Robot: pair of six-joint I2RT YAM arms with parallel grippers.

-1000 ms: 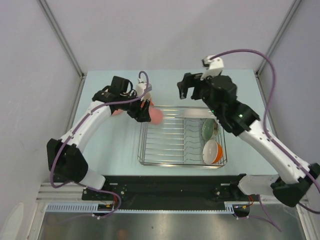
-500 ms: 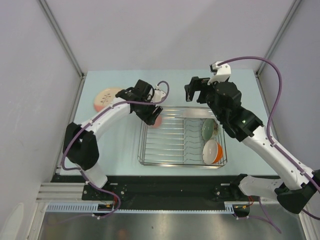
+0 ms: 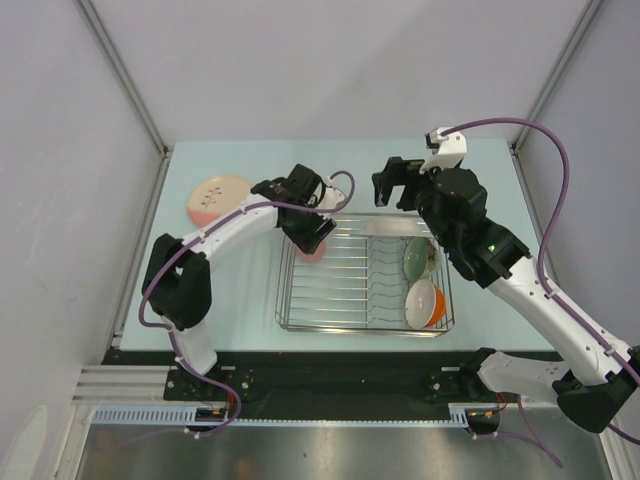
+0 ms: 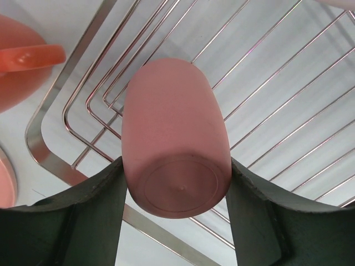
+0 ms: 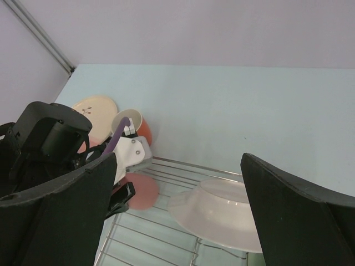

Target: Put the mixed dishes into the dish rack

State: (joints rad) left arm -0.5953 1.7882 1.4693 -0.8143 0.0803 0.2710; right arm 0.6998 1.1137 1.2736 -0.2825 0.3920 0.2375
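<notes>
Starting at the left, the leaf plate lies flat on the surface, not yet loaded. My left fingers are clamped on the pink cup, base toward my wrist, over the rack's far left corner, probably to set it mouth down. (My left wrist view shows that grip, and the orange mug just outside the wire.) Further right, a white plate leans inside. A green bowl and an orange bowl stand on edge. My right fingers hang spread, empty.

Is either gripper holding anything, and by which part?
The left gripper holds the pink cup by its side walls near the base; the right gripper is open and empty.
</notes>
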